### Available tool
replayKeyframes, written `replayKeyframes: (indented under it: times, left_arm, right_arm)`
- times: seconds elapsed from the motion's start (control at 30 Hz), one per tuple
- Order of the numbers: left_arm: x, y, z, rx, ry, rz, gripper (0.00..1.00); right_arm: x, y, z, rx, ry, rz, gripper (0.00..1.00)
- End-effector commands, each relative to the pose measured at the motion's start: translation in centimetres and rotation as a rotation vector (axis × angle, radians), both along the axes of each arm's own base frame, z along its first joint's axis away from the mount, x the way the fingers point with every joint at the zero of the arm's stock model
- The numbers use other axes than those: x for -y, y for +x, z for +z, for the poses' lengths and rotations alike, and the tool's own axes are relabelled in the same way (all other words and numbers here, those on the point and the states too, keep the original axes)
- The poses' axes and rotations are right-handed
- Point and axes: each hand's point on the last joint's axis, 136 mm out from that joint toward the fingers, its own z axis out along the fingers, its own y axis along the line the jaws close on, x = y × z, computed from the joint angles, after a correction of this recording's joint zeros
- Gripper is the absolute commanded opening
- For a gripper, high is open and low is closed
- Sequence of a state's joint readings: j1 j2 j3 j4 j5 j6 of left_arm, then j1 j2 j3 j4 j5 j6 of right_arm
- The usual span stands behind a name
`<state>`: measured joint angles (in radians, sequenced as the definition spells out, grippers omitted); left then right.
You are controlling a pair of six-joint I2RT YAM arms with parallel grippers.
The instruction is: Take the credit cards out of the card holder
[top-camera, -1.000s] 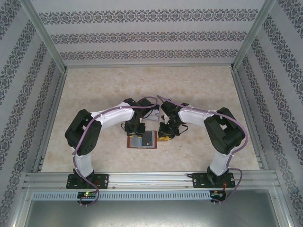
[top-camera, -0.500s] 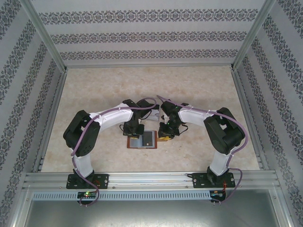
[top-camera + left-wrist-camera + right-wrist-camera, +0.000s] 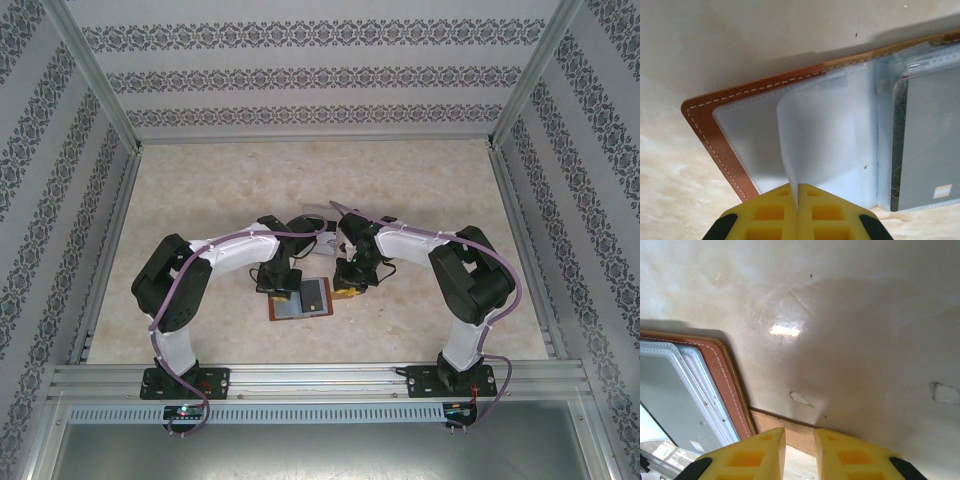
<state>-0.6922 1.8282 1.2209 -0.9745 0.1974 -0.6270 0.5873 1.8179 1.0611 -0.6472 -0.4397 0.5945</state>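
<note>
Left gripper (image 3: 798, 194) is pinched shut on a clear sleeve (image 3: 825, 135), not on a card (image 3: 930, 145). Lift that leaf just enough to open the pocket mouth. No yank, or the holder (image 3: 705, 125) drags. Right gripper (image 3: 799, 432) stands at a narrow gap over the tab (image 3: 771, 419), can't tell if it actually clamps. Holder lies open on the table (image 3: 865, 340) between the arms: brown leather, white stitching, one grey dark-striped card pocketed beside the leaf.

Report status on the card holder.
Left gripper shut on a pale sleeve leaf of the open card holder. Right gripper at its strap tab, jaws narrowly apart, grip unclear. One card in its pocket. Nothing in the way.
</note>
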Motion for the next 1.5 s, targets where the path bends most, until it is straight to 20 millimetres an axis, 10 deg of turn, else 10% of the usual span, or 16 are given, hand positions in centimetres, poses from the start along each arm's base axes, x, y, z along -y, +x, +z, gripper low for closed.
replayKeyframes:
  times: [0.0, 1.0, 1.47]
  left_arm:
    - [-0.2, -0.5, -0.3, -0.011, 0.011, -0.027, 0.05]
    - [-3.6, 0.7, 2.6, 0.067, 0.099, -0.025, 0.24]
    - [2.9, 3.2, 3.7, 0.152, -0.318, 0.122, 0.24]
  right_arm:
    - [0.5, -0.3, -1.2, -0.005, -0.051, 0.030, 0.25]
    - [0.2, 0.2, 1.6, 0.037, -0.031, 0.027, 0.25]
    - [-2.5, 0.4, 3.8, 0.050, 0.078, 0.017, 0.25]
